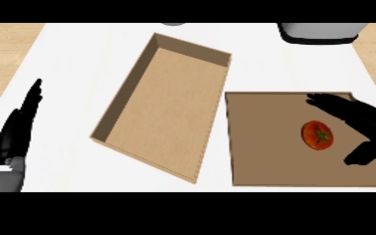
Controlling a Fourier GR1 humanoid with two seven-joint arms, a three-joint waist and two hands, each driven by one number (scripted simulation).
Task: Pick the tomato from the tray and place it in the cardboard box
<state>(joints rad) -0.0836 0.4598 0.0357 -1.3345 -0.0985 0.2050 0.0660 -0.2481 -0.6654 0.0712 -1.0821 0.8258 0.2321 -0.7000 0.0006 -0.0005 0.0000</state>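
Observation:
A red tomato (317, 135) with a green stem lies on the flat brown tray (268, 144) at the lower right. My right hand (351, 117) hovers over the tray's right side, fingers stretched out just above and to the right of the tomato, thumb below it; nothing is held. The cardboard box (165, 104), open and empty, lies tilted in the middle of the white counter, left of the tray. My left hand (21, 127) rests open at the left edge, fingers pointing up.
A white appliance with a dark base (320, 32) stands at the back right. A small grey object (174, 24) peeks in at the top centre. Wooden floor shows beyond the counter's left and right edges.

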